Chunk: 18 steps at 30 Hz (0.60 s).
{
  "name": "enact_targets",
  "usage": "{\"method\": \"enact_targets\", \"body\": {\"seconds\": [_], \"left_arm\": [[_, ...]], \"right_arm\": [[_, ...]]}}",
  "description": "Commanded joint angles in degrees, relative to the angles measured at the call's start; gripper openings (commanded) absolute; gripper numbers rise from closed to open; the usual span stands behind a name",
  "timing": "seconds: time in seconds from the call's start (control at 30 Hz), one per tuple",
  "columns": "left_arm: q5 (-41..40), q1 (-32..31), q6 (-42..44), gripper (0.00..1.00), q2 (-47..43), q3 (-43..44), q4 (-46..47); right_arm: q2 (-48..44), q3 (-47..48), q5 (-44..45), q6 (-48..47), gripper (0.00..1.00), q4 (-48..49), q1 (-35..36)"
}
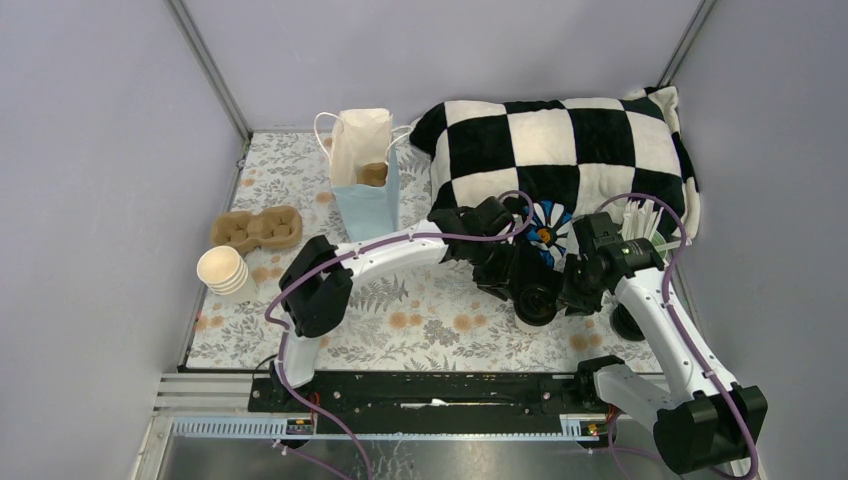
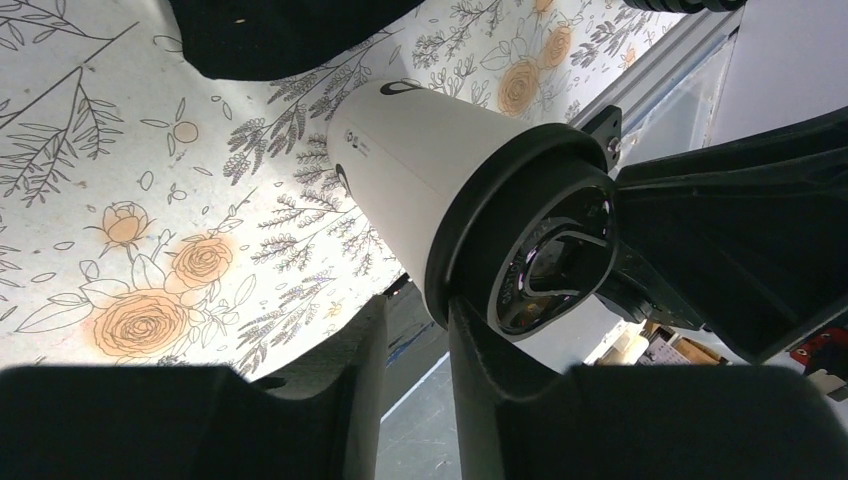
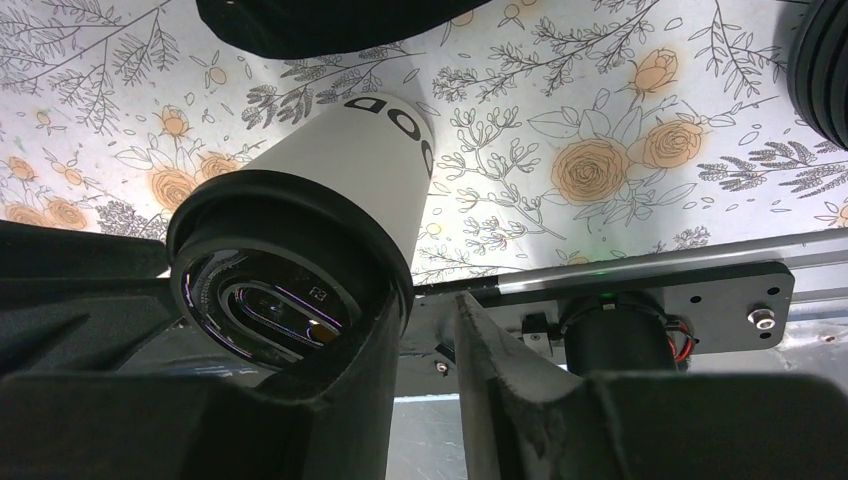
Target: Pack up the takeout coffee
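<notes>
- Well off to the left of the left gripper [image 2: 415, 320], a stack of nested paper cups [image 1: 222, 270] and a cardboard cup carrier [image 1: 255, 229] sit on the desk [image 1: 420, 320], clear of the action.
- The open paper bag [image 1: 362, 170] stands well beyond that gripper and to its left. It looks light and narrow-mouthed, so a cup brought in off-centre could catch its edge and knock it over.
- The left gripper's jaws stand a little apart. One finger [image 2: 490, 380] lies against the rim of the black lid [image 2: 530, 230], but I cannot tell whether the rim is pinched. If it holds only the rim, lifting could pull the lid off or let the cup drop away.
- The takeout coffee cup [image 2: 410, 170], lid on, sits right between the two grippers, at their fingertips. Whether its base rests on the desk cannot be told.
- The right gripper [image 3: 432, 320] is also slightly parted, with nothing in the gap. One finger [image 3: 360, 370] overlaps the lid's edge from the cup's other side.
- With both grippers crowding one small cup, uneven pressure could tip it, crush the paper wall, or make the fingers collide.
</notes>
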Motion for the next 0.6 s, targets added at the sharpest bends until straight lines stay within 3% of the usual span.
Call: {"method": "enact_targets", "body": {"seconds": [0.0, 0.27, 0.57], "left_arm": [[-0.4, -0.2, 1.9, 0.33, -1.6, -1.4, 0.4], [0.8, -0.2, 0.8, 0.21, -0.1, -2.4, 1.2], [-3.3, -0.3, 2.1, 0.15, 1.2, -4.6, -3.2]], "right_arm": [[0.1, 1.7, -2.2, -0.9, 0.35, -0.9, 0.0], [-0.3, -0.6, -0.5, -0.3, 0.36, -0.6, 0.0], [0.0, -1.6, 1.0, 0.7, 0.46, -0.1, 0.0]]}}
